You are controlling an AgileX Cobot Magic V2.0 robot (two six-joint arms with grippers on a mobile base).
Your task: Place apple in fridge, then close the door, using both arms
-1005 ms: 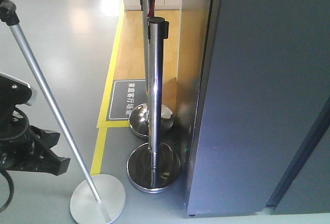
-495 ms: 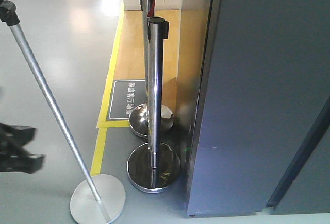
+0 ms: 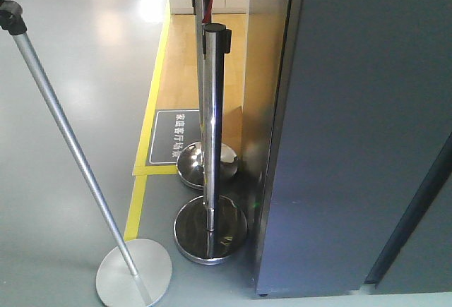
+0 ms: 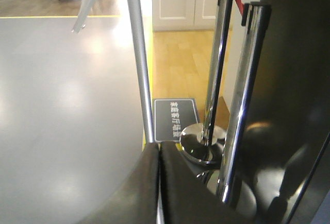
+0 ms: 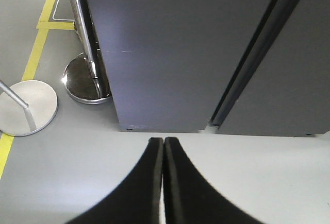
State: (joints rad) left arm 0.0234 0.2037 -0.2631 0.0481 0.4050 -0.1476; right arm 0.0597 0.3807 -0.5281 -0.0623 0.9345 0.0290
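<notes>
The fridge (image 3: 353, 145) fills the right of the front view, dark blue-grey, with none of its white inside showing. A dark seam (image 5: 252, 54) runs between two flat panels in the right wrist view; the door looks closed, though I cannot tell which panel it is. The apple is out of view. My left gripper (image 4: 159, 149) is shut with nothing in it, pointing nearly level, with the chrome posts well ahead of it. My right gripper (image 5: 163, 140) is shut and empty, over a pale surface in front of the fridge's base. Neither arm shows in the front view.
Two chrome posts (image 3: 212, 145) with black caps stand just left of the fridge. A thin silver pole with a disc foot (image 3: 134, 275) leans across the left. A yellow floor line (image 3: 152, 109) and a dark floor sign (image 3: 173, 136) lie beyond.
The left arm's black gripper, at the front view's left edge a second ago, slid out to the left and is gone from that view now.
</notes>
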